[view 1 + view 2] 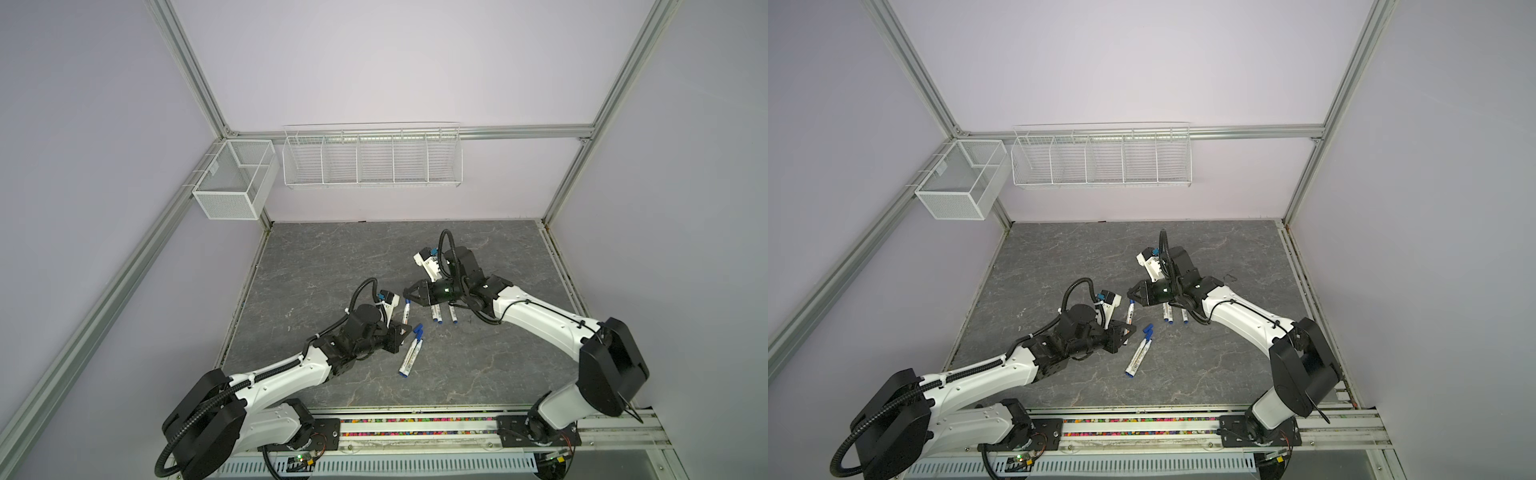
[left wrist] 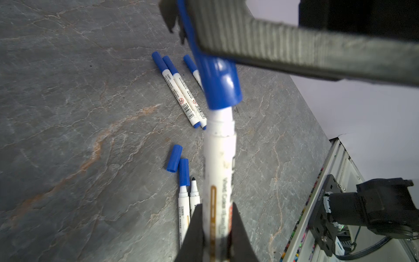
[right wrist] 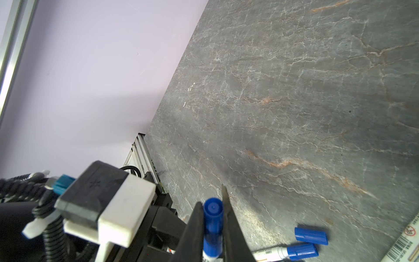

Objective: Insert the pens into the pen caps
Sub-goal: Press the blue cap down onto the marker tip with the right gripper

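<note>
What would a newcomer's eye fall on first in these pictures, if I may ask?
The eye goes first to the middle of the grey table, where the left claw grips a white pen and the right claw holds a blue cap over its tip. Close by, a loose cap and an uncapped pen lie flat.

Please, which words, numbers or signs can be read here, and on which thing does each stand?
Held pen: black print along barrel, blurred, not readable.
Two capped pens: barcodes, red crossed-circle signs; small print too small to read.
Pen at frame edge, right wrist view: barcode, red crossed-circle sign; digits too small.
Held cap: no print.
No text can be quoted with certainty.
</note>
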Motion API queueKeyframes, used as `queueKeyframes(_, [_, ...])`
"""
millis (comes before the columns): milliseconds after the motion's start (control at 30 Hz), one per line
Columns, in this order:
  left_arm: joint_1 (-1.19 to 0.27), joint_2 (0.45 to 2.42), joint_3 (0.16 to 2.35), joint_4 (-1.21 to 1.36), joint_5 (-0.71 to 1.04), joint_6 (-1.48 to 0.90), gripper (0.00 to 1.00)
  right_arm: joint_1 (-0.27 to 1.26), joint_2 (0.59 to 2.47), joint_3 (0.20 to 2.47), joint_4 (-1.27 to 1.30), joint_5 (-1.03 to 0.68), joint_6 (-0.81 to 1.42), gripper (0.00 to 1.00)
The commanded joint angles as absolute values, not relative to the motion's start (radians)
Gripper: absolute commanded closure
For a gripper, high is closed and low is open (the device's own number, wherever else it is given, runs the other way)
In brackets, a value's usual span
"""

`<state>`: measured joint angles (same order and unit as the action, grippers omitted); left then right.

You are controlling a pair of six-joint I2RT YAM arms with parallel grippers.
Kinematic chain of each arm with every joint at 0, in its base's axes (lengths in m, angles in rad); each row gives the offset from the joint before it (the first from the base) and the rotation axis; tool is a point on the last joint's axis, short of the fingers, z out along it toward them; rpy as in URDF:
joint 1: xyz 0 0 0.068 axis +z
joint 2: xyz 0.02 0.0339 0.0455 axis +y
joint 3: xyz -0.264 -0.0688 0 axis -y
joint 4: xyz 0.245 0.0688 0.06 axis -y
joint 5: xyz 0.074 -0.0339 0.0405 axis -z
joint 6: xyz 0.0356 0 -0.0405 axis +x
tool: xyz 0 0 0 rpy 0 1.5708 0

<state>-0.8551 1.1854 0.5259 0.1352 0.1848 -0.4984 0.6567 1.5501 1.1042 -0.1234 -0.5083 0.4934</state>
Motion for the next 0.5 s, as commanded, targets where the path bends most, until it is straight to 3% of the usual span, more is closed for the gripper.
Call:
queueKeyframes(0, [-0.855, 1.19, 0.548, 0.153, 0.175, -0.491, 1.0, 0.652, 1.505, 1.083, -0.148, -0.55, 0.485, 0.85])
queueKeyframes(467, [-0.85, 1.121, 0.575, 0.261, 0.123, -0.523, 1.0, 0.598, 1.448, 1.078, -0.225, -0.677, 0.444, 0.85])
